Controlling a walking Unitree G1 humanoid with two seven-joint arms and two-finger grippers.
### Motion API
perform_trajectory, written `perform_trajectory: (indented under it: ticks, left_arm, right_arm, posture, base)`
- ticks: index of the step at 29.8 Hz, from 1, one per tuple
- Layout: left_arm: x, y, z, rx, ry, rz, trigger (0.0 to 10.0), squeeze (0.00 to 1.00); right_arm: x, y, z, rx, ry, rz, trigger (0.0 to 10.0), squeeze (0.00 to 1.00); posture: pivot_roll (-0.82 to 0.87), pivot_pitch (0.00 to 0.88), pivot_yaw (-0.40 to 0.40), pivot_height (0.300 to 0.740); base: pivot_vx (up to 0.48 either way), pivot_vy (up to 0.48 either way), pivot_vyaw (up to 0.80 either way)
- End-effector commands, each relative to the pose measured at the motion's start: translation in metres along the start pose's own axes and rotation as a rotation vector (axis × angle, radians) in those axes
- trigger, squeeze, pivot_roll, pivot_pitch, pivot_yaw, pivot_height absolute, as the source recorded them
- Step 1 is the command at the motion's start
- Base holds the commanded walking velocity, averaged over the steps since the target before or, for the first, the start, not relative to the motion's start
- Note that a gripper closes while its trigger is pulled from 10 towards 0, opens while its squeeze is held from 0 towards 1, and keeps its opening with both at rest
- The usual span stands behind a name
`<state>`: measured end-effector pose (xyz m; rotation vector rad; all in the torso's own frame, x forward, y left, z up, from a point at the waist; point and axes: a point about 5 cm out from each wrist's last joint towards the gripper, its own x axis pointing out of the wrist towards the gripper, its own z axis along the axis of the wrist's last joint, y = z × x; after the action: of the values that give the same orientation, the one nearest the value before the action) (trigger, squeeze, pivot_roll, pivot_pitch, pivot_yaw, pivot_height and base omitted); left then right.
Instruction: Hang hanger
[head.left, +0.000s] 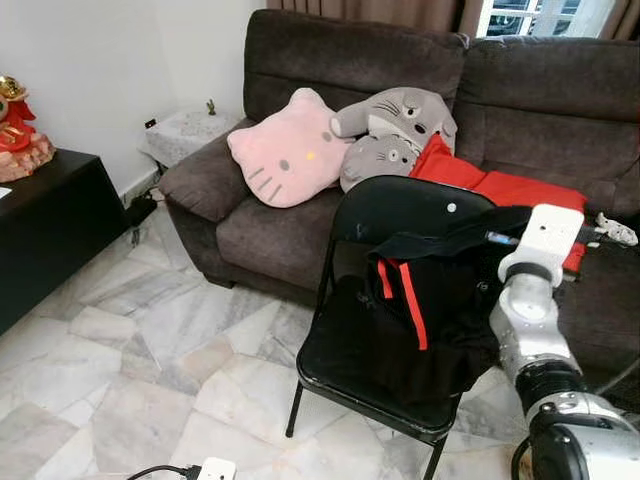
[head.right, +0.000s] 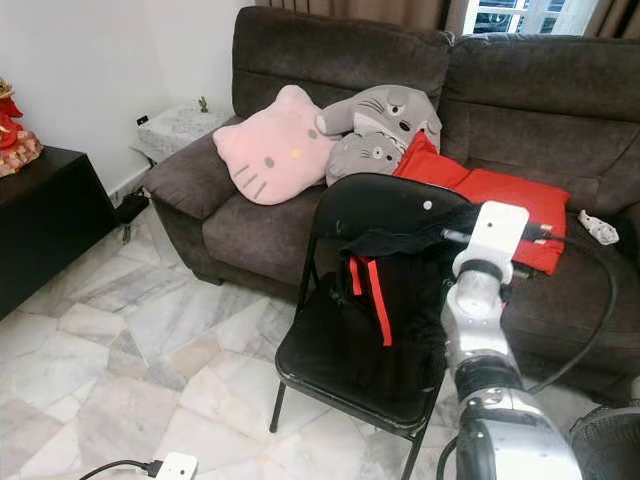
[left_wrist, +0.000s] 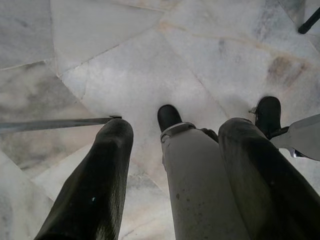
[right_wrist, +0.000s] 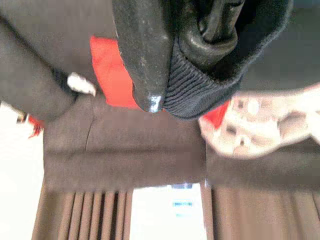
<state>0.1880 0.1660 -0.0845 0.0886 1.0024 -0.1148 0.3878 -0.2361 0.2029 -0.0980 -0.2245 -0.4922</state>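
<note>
Draping over the back of a black folding metal chair (head.left: 400, 300), a black garment with red stripes (head.left: 420, 290) hangs down onto the seat, and the hanger itself cannot be made out in these pictures. The right gripper (right_wrist: 172, 75) sits at the top of the chair back, its silver arm rising from the lower right of the head views, and in the right wrist view its black fingers (right_wrist: 142, 55) are pressed together on a ribbed black edge of that garment. Behind the chair stands a dark brown fabric sofa (head.left: 300, 220), carrying a pink cat-face plush cushion (head.left: 290, 150), a grey round plush toy (head.left: 390, 130) just beside it, and a flat red cushion (head.left: 500, 185) partly hidden by the chair back. A black low cabinet (head.left: 50, 230) stands at the left wall with a red and gold figurine (head.left: 18, 130) on top. The floor is pale grey marble tile (head.left: 150, 350), and the white top of the left gripper with a black cable (head.left: 205, 468) shows near the lower edge. The left gripper (left_wrist: 172, 170) points down at the marble floor, its two black fingers spread apart with nothing between them, the robot's own black feet below.
</note>
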Motion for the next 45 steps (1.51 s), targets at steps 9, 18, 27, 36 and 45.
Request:
perform_trajectory:
  ticks: [9,18,27,36,45]
  left_arm:
    - [0.0,-0.001,-0.005,0.02,0.022,-0.003,10.0,0.0]
    - [0.0,0.001,-0.005,0.022,0.023,0.001,10.0,0.0]
    - [0.0,0.001,-0.003,0.023,0.021,0.011,10.0,0.0]
    - [0.0,0.002,-0.002,0.028,0.021,0.026,10.0,0.0]
    - [-0.001,0.006,-0.002,0.041,0.024,0.027,10.0,0.0]
  right_arm:
    - [0.025,-0.031,0.076,0.027,-0.245,-0.137,0.0,0.0]
    - [0.031,-0.059,0.141,0.064,-0.436,-0.225,0.0,0.0]
    - [-0.038,-0.014,0.021,0.106,-0.043,-0.124,0.0,0.0]
    - [-0.113,0.004,-0.038,0.096,0.176,0.057,10.0,0.0]
    - [-0.123,0.001,-0.046,0.073,0.21,0.049,10.0,0.0]
  posture:
    - [-0.01,0.0,0.037,0.74]
    - [-0.02,0.0,0.033,0.74]
    - [-0.01,0.0,0.027,0.74]
    - [-0.02,0.0,0.029,0.74]
    - [-0.01,0.0,0.046,0.74]
  base:
    - [0.0,0.0,0.0]
    - [0.0,0.0,0.0]
    - [0.0,0.0,0.0]
    - [0.0,0.0,0.0]
    - [0.0,0.0,0.0]
